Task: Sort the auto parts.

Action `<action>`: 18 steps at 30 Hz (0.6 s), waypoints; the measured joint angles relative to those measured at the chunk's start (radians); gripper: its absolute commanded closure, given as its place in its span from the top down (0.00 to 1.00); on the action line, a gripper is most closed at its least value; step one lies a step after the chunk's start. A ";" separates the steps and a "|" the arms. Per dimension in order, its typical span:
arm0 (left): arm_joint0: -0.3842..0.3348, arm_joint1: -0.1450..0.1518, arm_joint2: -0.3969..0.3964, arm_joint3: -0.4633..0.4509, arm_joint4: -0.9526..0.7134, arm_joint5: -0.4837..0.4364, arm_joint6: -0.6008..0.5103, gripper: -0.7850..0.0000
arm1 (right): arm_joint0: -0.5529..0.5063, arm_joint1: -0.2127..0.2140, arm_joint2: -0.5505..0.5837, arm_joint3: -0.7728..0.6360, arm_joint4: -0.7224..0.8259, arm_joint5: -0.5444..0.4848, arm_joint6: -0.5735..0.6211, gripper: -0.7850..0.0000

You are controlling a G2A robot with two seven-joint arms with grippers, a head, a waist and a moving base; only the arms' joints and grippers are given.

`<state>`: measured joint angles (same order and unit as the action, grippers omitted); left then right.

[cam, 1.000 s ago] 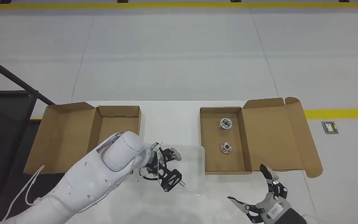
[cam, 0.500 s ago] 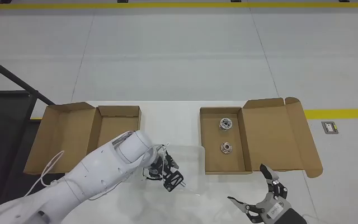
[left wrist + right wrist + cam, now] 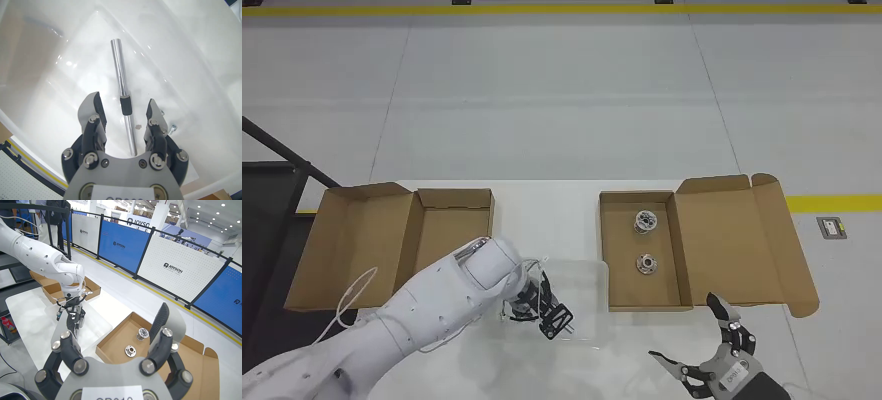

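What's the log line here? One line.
left jaws: open over shiny steel rod with black sleeve in clear plastic tub | right jaws: open, empty

Top camera is looking down on the table. Left wrist camera is peering closely into the bin. Right wrist camera is facing across, sharing the parts box with top.

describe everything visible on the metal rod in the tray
The metal rod is a straight, polished, chrome-looking cylinder with a black sleeve around its middle; one half looks thinner. It lies flat on the floor of the clear tray, between the open fingers of the left gripper, which do not touch it. A small bolt lies apart beside it.
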<state>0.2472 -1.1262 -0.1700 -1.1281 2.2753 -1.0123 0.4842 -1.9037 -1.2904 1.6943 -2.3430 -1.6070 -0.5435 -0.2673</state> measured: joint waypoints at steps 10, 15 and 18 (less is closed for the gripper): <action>0.001 -0.037 0.000 0.065 -0.001 0.000 -0.025 0.47 | 0.000 0.000 0.000 0.000 0.000 0.000 0.000 1.00; 0.005 -0.052 0.000 0.084 0.006 0.000 -0.026 0.47 | 0.000 0.000 0.000 0.000 0.000 0.000 0.000 1.00; 0.008 -0.060 0.000 0.097 0.013 0.000 -0.021 0.46 | 0.000 0.000 0.000 0.000 0.000 0.000 0.000 1.00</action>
<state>0.2553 -1.1867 -0.1700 -1.0308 2.2882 -1.0123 0.4634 -1.9037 -1.2904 1.6943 -2.3430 -1.6070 -0.5435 -0.2673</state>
